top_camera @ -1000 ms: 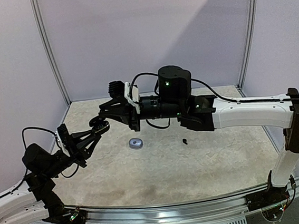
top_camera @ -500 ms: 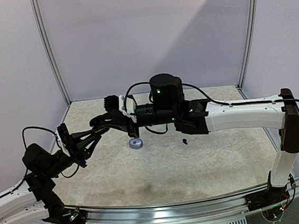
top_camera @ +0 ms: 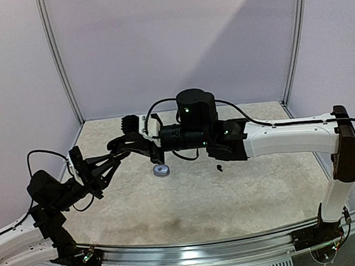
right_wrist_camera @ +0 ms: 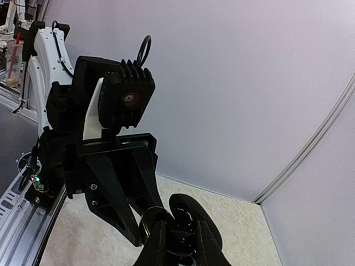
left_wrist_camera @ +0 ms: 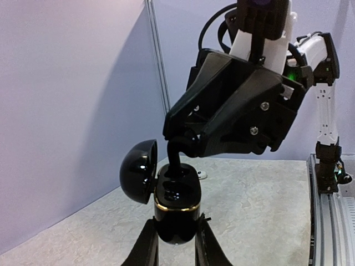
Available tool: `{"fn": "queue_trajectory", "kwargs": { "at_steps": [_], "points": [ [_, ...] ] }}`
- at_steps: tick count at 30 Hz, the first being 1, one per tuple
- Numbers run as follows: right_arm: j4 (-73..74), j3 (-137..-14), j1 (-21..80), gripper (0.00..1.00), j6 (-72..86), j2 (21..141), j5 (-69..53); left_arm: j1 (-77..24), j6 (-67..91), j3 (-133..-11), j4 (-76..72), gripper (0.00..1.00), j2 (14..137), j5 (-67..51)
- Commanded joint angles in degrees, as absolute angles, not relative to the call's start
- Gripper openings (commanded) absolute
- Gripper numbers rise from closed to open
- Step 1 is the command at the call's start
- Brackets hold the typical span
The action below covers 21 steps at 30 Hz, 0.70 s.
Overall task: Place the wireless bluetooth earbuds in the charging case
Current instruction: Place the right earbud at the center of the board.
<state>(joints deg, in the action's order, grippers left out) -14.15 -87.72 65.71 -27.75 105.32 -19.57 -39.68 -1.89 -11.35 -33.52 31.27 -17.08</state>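
Note:
My left gripper (left_wrist_camera: 176,246) is shut on the base of a black charging case (left_wrist_camera: 177,206) and holds it upright above the table. The case's lid (left_wrist_camera: 138,170) hangs open to the left. My right gripper (left_wrist_camera: 181,148) reaches in from the right, shut on a black earbud (left_wrist_camera: 175,162) whose lower end sits in the case's far slot. The near slot shows glossy black. In the right wrist view the earbud (right_wrist_camera: 181,242) lies between my fingers (right_wrist_camera: 158,239), over the open case (right_wrist_camera: 190,208). In the top view both grippers (top_camera: 120,150) meet at left centre.
A small pale silver-white round piece (top_camera: 161,170) lies on the beige table (top_camera: 190,201), and a tiny black earbud (top_camera: 219,167) lies to its right. Purple walls stand behind and to the left. A metal rail (top_camera: 208,256) runs along the near edge.
The right arm has moved slightly down and left and brought its earbud to the case held by the left gripper. Since half a second ago it has barely moved. The left arm has stayed still.

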Motion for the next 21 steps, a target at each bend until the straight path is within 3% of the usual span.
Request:
{"fn": "queue_trajectory", "kwargs": {
  "at_steps": [1,21],
  "points": [
    [-13.68,-88.77,65.85,0.0,-27.12,103.52,-17.95,-40.13,-2.42,-11.43,-33.93,0.0,31.63,-16.56],
    [-13.35,-88.02,65.83,0.0,-25.93,104.12,-15.42,-40.43,-3.02,-11.43,-33.75,0.0,31.39,-16.5]
  ]
}}
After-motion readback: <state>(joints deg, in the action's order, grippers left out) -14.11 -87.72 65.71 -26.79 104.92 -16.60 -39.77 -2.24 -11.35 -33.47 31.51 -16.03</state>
